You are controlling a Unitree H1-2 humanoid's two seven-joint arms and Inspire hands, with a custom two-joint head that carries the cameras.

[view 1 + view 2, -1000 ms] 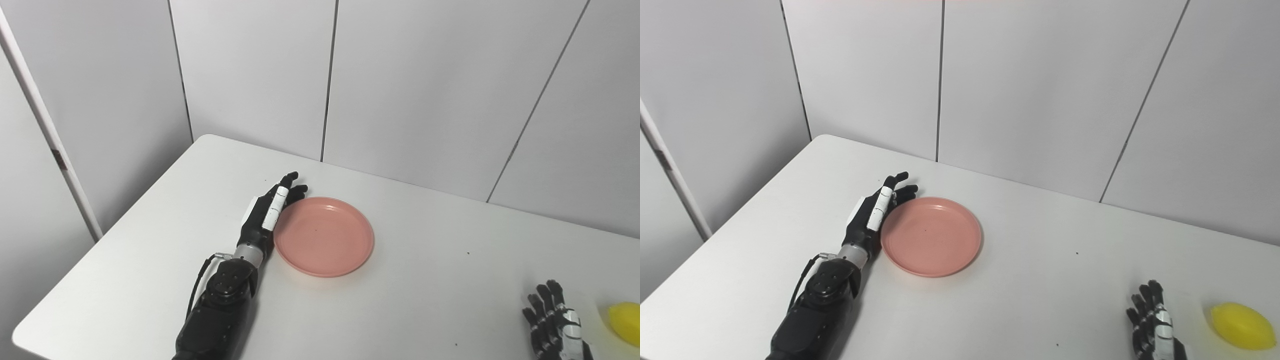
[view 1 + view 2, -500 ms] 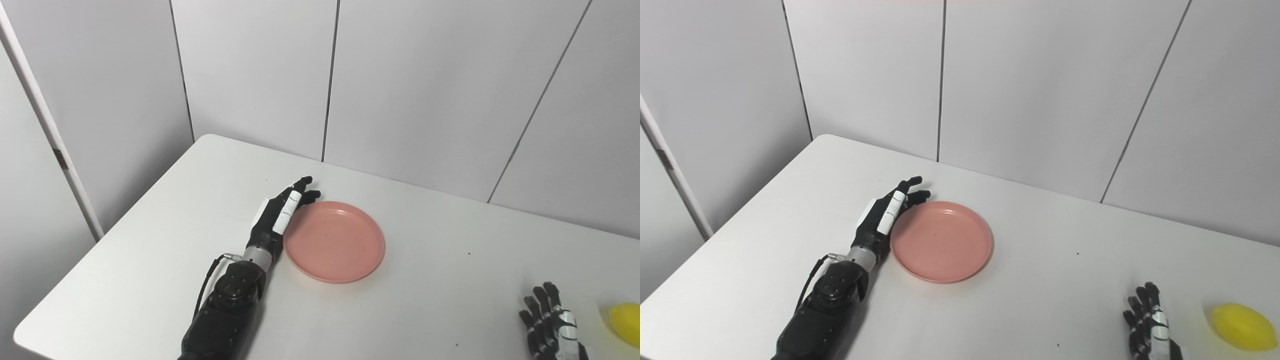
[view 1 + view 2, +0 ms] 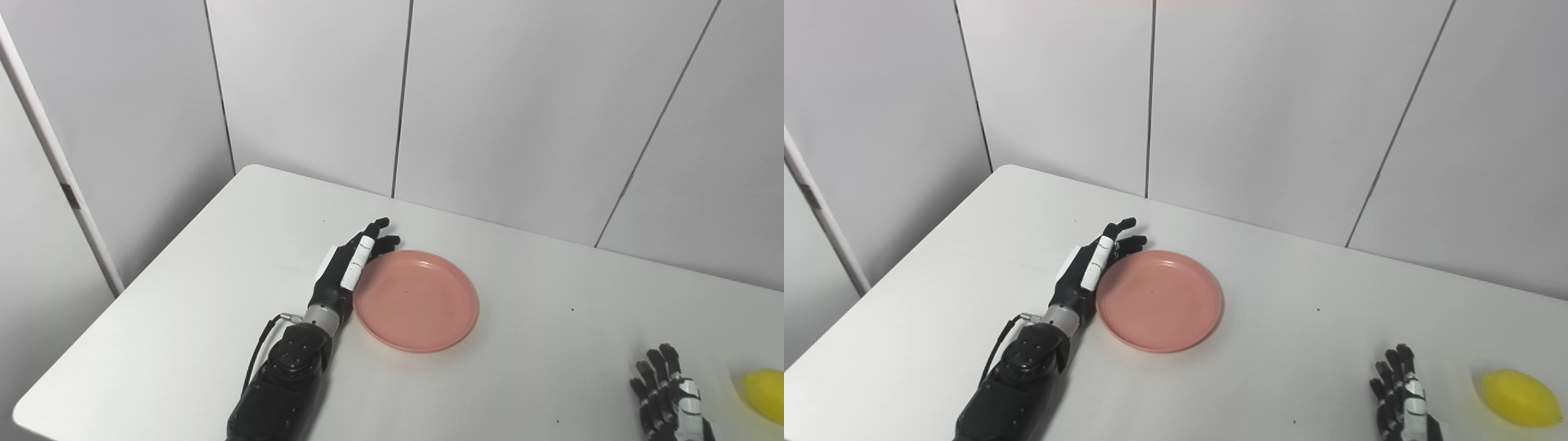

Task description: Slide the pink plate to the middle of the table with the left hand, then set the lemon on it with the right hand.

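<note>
The pink plate (image 3: pixel 416 300) lies flat on the white table (image 3: pixel 184 306), left of its middle. My left hand (image 3: pixel 352 260) stands on edge against the plate's left rim, open, fingers straight and pointing away from me. The yellow lemon (image 3: pixel 1521 398) rests near the table's front right corner. My right hand (image 3: pixel 1399 395) sits low at the bottom edge, just left of the lemon and apart from it, open with fingers spread upward. Its lower part is cut off by the frame.
Grey wall panels (image 3: pixel 490 104) rise behind the table's far edge. The table's left edge (image 3: pixel 122 294) runs diagonally beside my left arm. A few small dark specks dot the tabletop to the right of the plate.
My left hand has pushed the plate to the right and slightly toward me across the table. The right hand has shifted very slightly left at the frame's bottom edge; the lemon stays put.
</note>
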